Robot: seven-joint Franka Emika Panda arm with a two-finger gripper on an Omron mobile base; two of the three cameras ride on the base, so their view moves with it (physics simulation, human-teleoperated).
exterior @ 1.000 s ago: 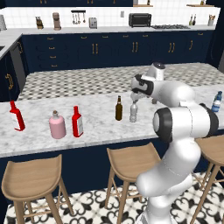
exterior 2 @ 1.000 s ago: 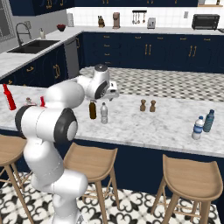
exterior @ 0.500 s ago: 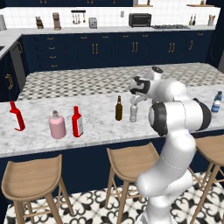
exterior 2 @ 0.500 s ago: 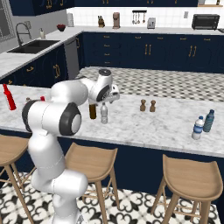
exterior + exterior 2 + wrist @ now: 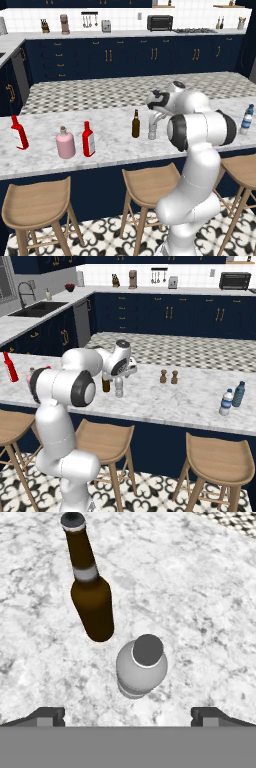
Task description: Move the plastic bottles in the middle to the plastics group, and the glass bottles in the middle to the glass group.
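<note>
The small greyish see-through bottle [image 5: 141, 666] with a dark grey cap is seen upright mid-counter, just beside but apart from the dark brown long-necked bottle [image 5: 90, 587]. The gripper [image 5: 128, 717] is held above it, jaws spread wide and empty. Bare marble counter [image 5: 115, 145] is noted around both; the blue-labelled water bottle [image 5: 226, 402] stands well apart, near the front edge.

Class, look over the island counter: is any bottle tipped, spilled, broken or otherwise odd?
Nothing stands out. The brown bottle, the greyish bottle, the red bottles and the pink flask all stand upright on the dry counter.
</note>
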